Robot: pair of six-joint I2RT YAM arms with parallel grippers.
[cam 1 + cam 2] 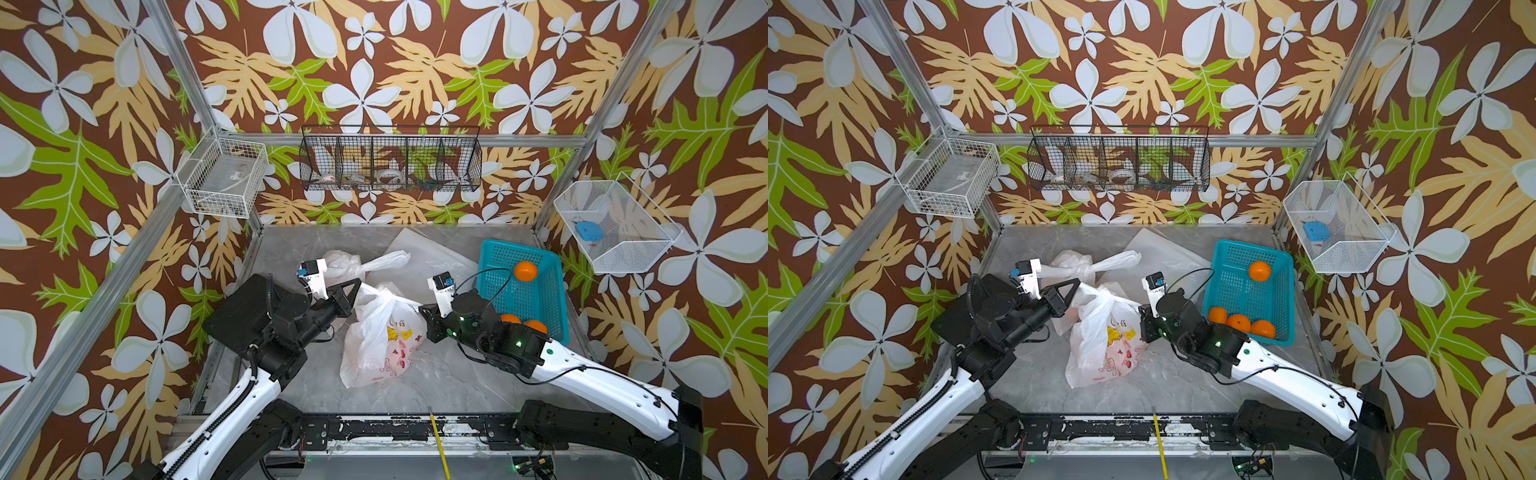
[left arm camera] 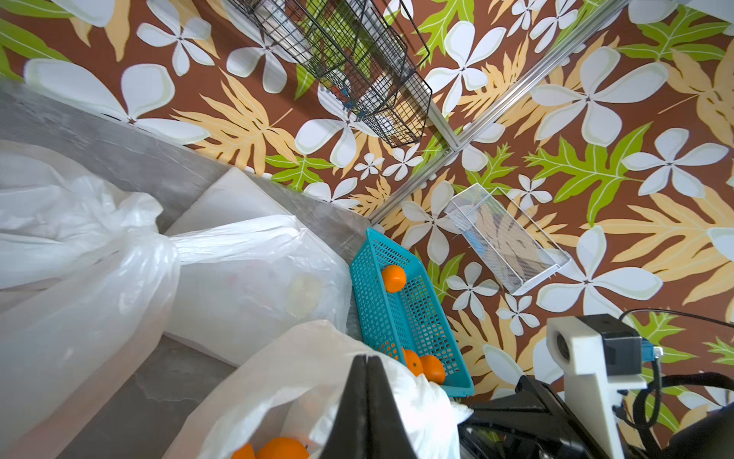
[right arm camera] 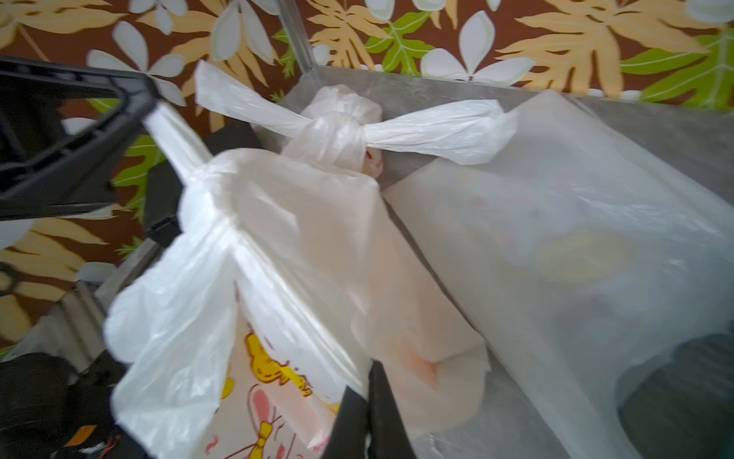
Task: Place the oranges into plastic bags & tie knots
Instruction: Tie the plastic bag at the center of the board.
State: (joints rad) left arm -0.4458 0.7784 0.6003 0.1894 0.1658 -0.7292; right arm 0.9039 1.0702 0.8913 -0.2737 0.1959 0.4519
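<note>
A crinkly, translucent plastic bag is clamped by left gripper and right gripper (fingers together on film). Glossy round oranges are seen inside.

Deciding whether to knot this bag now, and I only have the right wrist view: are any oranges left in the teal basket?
Observer: Yes, four oranges lie in the teal basket in a top view.
Operator: And inside the bag I'm holding?
Observer: The left wrist view looks into the open bag: at least two fruits sit inside.
Operator: Where does my right gripper grip?
Observer: Both top views show the right gripper shut on the handle nearest the basket, the left gripper on the other.
</note>
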